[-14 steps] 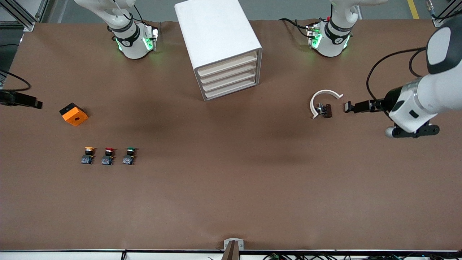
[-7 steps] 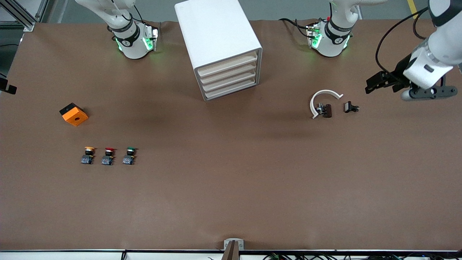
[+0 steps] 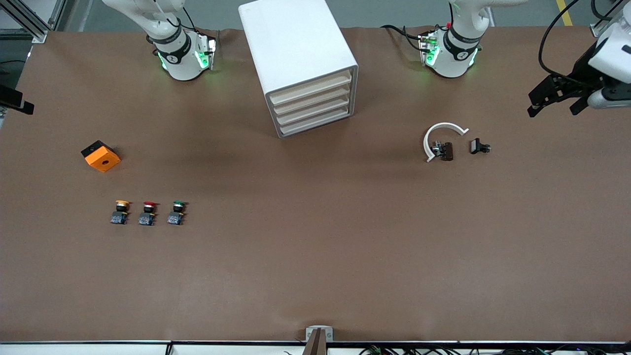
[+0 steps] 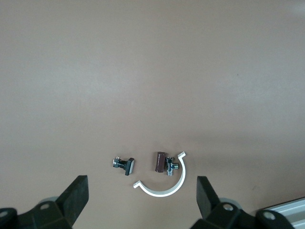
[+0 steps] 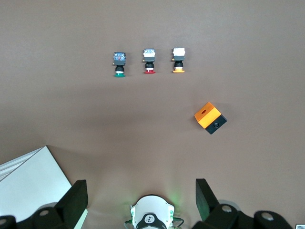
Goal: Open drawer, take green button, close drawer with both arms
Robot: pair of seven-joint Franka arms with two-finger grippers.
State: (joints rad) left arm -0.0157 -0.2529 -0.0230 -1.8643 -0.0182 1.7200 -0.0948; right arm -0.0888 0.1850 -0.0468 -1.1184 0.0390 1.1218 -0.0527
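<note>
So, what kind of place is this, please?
Probably a robotics lab workbench: two arm bases bolted to a brown-covered table, aluminium framing at its corner, and test items laid out, such as a white drawer cabinet and three push buttons.

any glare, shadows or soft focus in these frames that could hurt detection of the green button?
Front view: even light, the green button small but crisp; faint soft shadows on the table; green LED glow at both arm bases. Right wrist view: button sharp, no glare; own end effector fingers dark at the frame edge. Left wrist view: slight vignetting, no button.
</note>
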